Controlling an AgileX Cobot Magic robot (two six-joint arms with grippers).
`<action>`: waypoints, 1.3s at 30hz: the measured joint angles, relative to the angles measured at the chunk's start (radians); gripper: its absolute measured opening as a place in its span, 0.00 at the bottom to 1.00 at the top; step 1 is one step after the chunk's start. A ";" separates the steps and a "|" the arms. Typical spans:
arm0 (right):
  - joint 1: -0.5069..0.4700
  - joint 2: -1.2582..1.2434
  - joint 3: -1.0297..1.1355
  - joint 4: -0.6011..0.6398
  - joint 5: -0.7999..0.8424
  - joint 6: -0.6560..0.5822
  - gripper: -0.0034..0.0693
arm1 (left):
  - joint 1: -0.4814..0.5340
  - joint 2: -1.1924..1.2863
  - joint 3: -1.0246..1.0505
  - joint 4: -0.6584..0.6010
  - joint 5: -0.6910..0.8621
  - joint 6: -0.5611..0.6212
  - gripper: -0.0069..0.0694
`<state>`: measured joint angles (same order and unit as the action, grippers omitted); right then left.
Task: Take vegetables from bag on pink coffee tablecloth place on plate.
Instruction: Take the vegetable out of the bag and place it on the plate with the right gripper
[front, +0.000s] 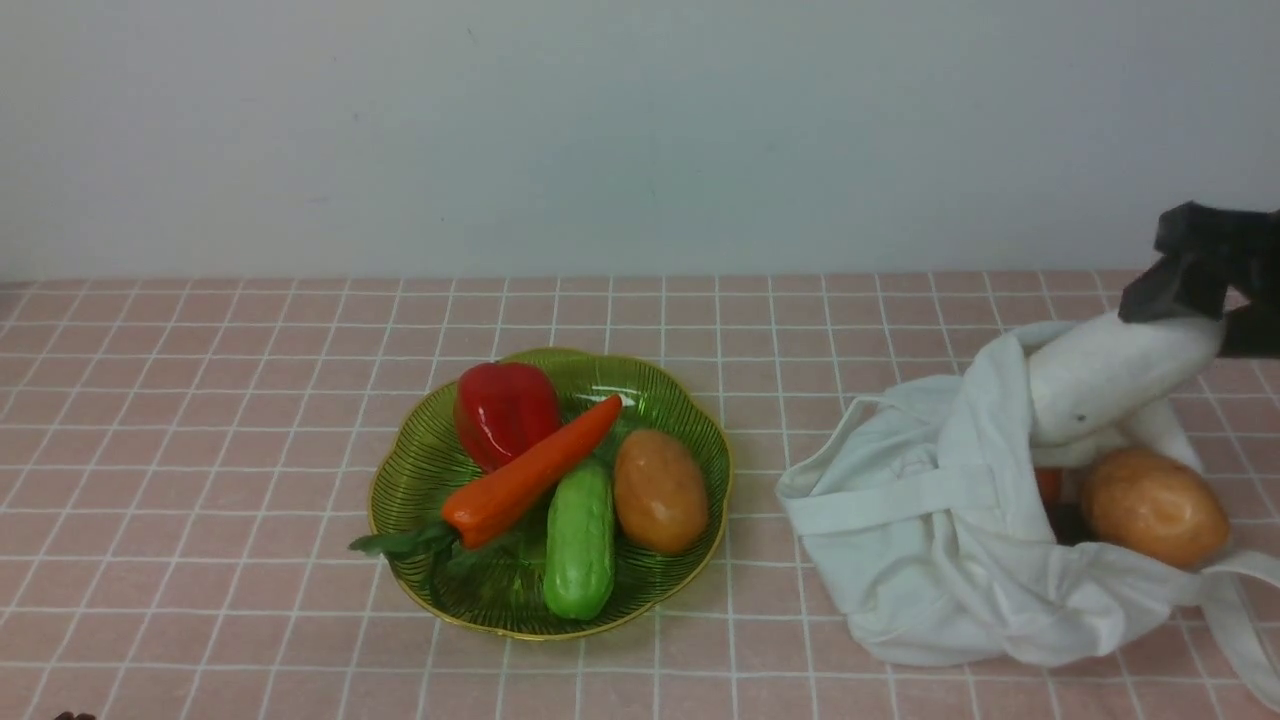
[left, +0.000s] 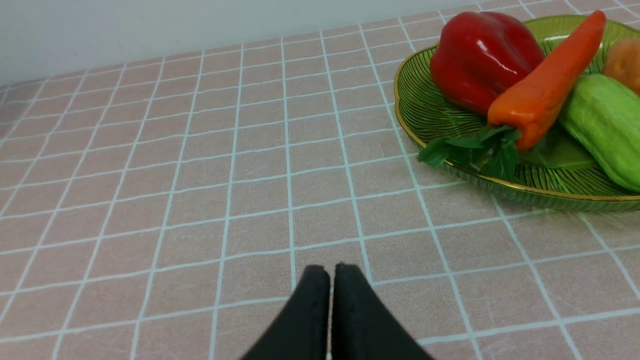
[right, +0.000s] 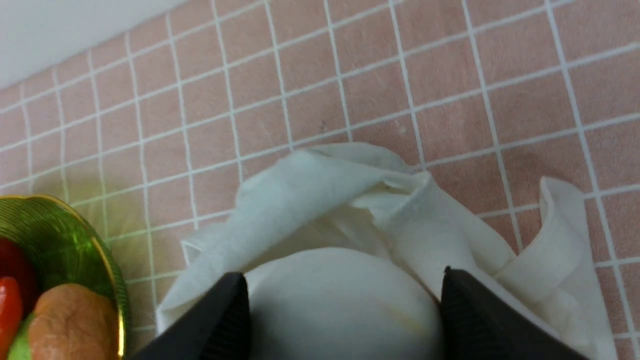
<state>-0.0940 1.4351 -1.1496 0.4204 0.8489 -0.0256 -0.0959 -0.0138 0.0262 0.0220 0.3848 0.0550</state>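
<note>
Slippage is the worry: the right gripper has its jaws pressed to both sides of the glossy white radish, at its upper end only, with the rest leaning half out of the bag. It could squirt free, or snag cloth and roll out the potato. The plate holds 4 vegetables already, so there is little room. Meanwhile the left gripper hangs closed over the tablecloth.

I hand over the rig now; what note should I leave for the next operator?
Left claw: shut, empty, above bare tablecloth.
Right claw: astride the white radish at the mouth of the bag; firm grip not certain.
Done: pepper, carrot, cucumber and one potato lie on the plate.
To do: the radish and the second potato, both in the bag.
</note>
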 joint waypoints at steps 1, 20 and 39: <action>0.000 -0.030 0.000 -0.009 -0.001 0.000 0.65 | 0.000 0.000 0.000 0.000 0.000 0.000 0.08; 0.353 -0.060 -0.382 0.156 0.071 -0.104 0.65 | 0.000 0.000 0.000 0.000 0.000 0.000 0.08; 0.669 0.608 -0.513 0.104 -0.049 -0.085 0.65 | 0.000 0.000 0.000 0.000 0.000 0.000 0.08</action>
<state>0.5747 2.0426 -1.6629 0.5247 0.7994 -0.1109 -0.0959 -0.0138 0.0262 0.0220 0.3848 0.0550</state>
